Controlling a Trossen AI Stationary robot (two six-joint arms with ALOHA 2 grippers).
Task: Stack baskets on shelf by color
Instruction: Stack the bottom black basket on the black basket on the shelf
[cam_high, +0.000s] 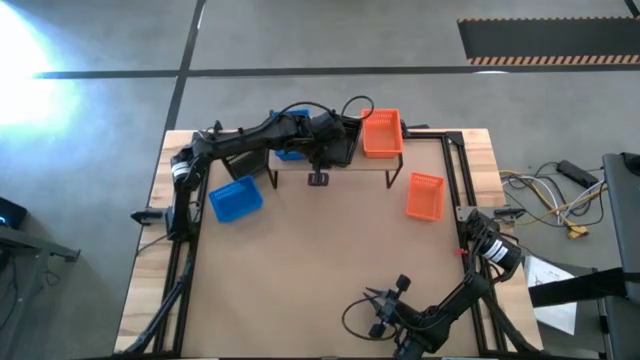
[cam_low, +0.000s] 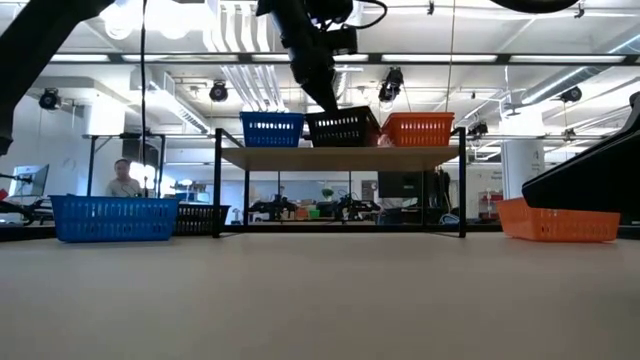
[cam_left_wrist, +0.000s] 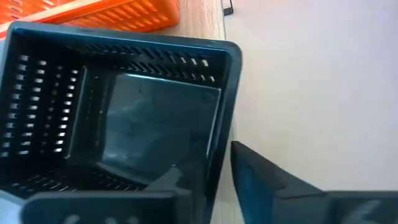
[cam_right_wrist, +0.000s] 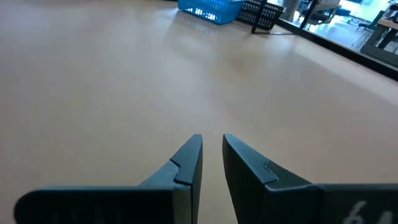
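Observation:
The shelf (cam_high: 335, 178) stands at the table's far side and carries a blue basket (cam_low: 272, 129), a black basket (cam_low: 345, 127) and an orange basket (cam_low: 418, 129) in a row. My left gripper (cam_left_wrist: 208, 158) reaches over the shelf from the left and is shut on the black basket (cam_left_wrist: 124, 112). On the table lie a blue basket (cam_high: 235, 199) at the left, a black basket (cam_low: 203, 218) behind it, and an orange basket (cam_high: 425, 196) at the right. My right gripper (cam_right_wrist: 212, 146) waits low near the table's front edge, shut, with nothing between its fingers. My left gripper has the black basket's near wall (cam_left_wrist: 219, 146) between its fingers, one finger (cam_left_wrist: 177, 177) inside the basket and one (cam_left_wrist: 261, 174) outside. The fingers slant down from the table's left. The basket rests on the shelf board, a little tilted, between the blue and the orange one.
The shelf's thin black legs (cam_low: 218, 185) stand on the table. A black frame (cam_high: 455, 170) runs along the table's sides. Cables (cam_high: 545, 190) lie off the right edge. The table's middle is plain tan (cam_high: 320, 250). A person (cam_low: 124, 178) sits far behind the table.

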